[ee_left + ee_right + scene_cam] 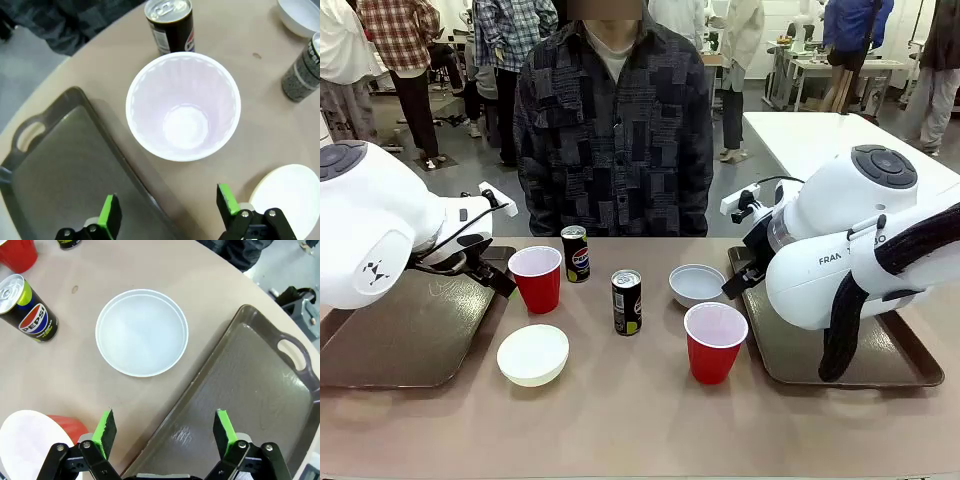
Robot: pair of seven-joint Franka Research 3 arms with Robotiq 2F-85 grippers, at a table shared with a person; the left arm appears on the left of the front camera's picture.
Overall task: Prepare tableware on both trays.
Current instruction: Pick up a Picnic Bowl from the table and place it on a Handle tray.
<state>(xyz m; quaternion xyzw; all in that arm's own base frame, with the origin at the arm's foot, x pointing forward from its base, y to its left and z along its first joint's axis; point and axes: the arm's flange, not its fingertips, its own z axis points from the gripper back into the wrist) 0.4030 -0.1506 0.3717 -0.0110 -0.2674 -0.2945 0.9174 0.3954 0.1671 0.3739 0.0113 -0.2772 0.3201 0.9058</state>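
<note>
**Fingers (109,215) spread wide on both grippers, nothing gripped**

Empty, the left gripper (168,205) faces the far red cup (183,106), just beside the left tray (65,165). The right gripper (165,432), likewise open, faces the far white bowl (142,332) by the right tray (250,390). All 6 pieces stand on the tabletop (640,420) between the 2 trays: nearest, the near white bowl (533,354) and near red cup (715,341); then the middle can (626,301); farthest, the far can (575,253), before the person (615,140).

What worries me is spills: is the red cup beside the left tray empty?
Empty: the left wrist view looks into the red cup, its white bottom bare.
</note>
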